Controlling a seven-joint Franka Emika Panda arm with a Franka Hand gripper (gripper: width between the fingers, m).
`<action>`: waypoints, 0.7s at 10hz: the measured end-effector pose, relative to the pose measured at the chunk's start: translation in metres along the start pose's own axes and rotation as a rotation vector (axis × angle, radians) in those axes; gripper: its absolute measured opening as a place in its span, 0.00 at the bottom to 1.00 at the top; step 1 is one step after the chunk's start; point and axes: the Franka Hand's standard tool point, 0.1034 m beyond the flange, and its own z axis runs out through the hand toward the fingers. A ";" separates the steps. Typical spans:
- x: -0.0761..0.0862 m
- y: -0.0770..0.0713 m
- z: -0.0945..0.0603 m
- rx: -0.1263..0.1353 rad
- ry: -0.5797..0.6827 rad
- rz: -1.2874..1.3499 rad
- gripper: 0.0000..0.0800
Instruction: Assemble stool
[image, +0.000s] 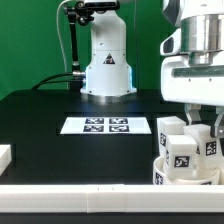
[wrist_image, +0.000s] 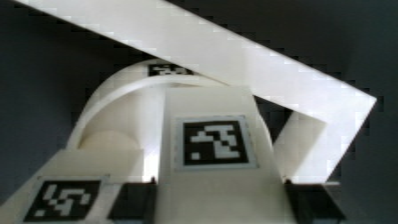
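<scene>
A black table (image: 40, 115) fills the exterior view, backed by a green wall, and along its near edge runs a plain white bar (image: 70, 198) that spans most of the frame. At the exterior view's far left a small white block (image: 4, 155) is cut off by the frame edge, so its shape cannot be made out. Toward the middle lies the marker board (image: 106, 125), flat on the table with four tags in two rows, and behind it stands the robot base (image: 107, 65), white with a dark triangle mark, cables rising beside it. On the exterior view's right the arm comes down from above and the gripper (image: 196, 122) reaches into a cluster of white stool parts: the round seat (image: 186, 172) sits low against the white bar, partly hidden by it, and tagged legs (image: 181, 150) stand on top of it, touching it. The fingers sit on either side of one upright leg, and though the parts crowd together, they press on it and grip it. In the wrist view a tagged leg (wrist_image: 217, 145) fills the centre between dark finger pads (wrist_image: 324, 205) at the frame edge, the curved seat wall (wrist_image: 134, 100) behind it carries another tag, and a white bar crosses diagonally beyond; the picture is blurred, but the pads are in contact with the leg
</scene>
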 end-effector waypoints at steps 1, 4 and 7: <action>0.000 0.000 0.000 0.002 -0.005 0.077 0.43; -0.001 0.000 0.000 0.004 -0.011 0.224 0.43; 0.003 0.001 0.000 0.023 -0.045 0.551 0.43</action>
